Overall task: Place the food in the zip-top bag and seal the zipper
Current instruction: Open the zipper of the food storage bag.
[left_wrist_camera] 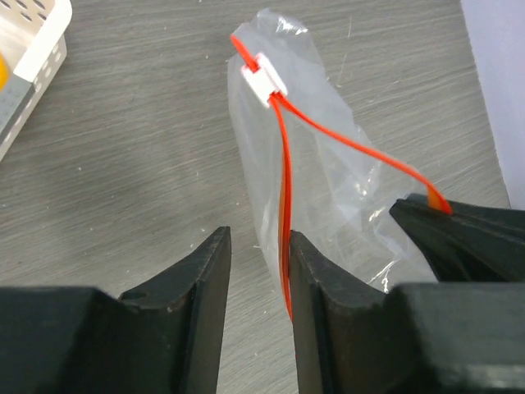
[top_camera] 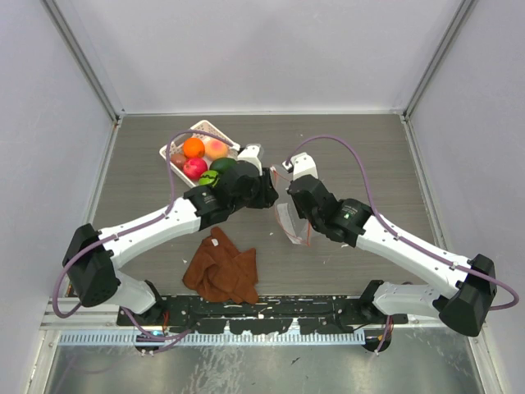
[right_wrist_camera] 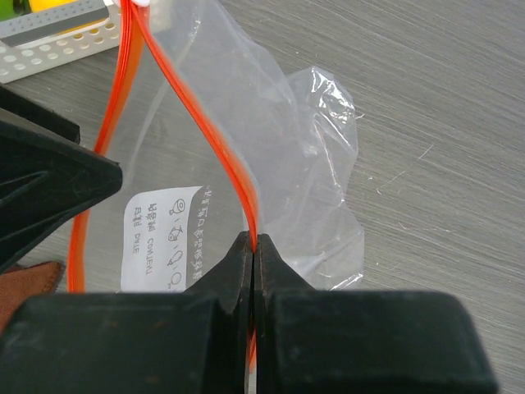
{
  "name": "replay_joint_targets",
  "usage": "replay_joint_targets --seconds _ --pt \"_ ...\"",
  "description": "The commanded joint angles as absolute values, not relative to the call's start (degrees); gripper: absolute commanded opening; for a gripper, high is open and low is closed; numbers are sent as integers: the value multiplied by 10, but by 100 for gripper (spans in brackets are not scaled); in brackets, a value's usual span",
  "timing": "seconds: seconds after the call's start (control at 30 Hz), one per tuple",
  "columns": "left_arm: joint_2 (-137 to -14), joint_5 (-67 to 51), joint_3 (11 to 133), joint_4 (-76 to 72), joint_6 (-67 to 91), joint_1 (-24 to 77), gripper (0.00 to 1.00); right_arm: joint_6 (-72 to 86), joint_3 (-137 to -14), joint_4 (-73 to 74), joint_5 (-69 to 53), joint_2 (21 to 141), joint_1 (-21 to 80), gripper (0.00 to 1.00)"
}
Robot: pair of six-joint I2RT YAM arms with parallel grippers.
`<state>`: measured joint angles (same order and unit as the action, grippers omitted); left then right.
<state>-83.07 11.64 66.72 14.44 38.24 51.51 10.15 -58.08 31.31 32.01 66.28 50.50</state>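
The clear zip-top bag [top_camera: 292, 220] is held up above the table between my two grippers. Its orange-red zipper [left_wrist_camera: 285, 172] is parted into two strips below a white slider [left_wrist_camera: 262, 78]. My right gripper [right_wrist_camera: 253, 244] is shut on one zipper strip [right_wrist_camera: 205, 123]. My left gripper [left_wrist_camera: 260, 250] is open, and the other strip lies against the inner face of its right finger [left_wrist_camera: 316, 287]. The food lies in the white basket [top_camera: 205, 125]: orange [top_camera: 194, 148], peach [top_camera: 216, 148], red [top_camera: 195, 167], dark green [top_camera: 223, 166] and bright green [top_camera: 210, 178] fruits. The bag is empty.
A crumpled brown cloth [top_camera: 223, 268] lies on the table near the front, left of centre. The basket corner shows in the left wrist view [left_wrist_camera: 33, 45] and the right wrist view [right_wrist_camera: 57, 41]. Grey walls enclose the table.
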Motion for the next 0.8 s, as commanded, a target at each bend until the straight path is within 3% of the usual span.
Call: replay_joint_targets --seconds 0.0,0.1,0.27,0.47,0.77 --pt "-841 114 678 160 377 510 30 99 -608 296 349 650 504 0" --pt "-850 112 671 165 383 508 24 104 -604 291 374 640 504 0" --pt "-865 93 670 157 394 507 25 105 -585 267 363 613 504 0" --pt "-880 105 676 168 397 505 0 111 -572 271 415 589 504 0" --pt "-881 154 672 207 394 494 0 125 -541 270 503 542 504 0"
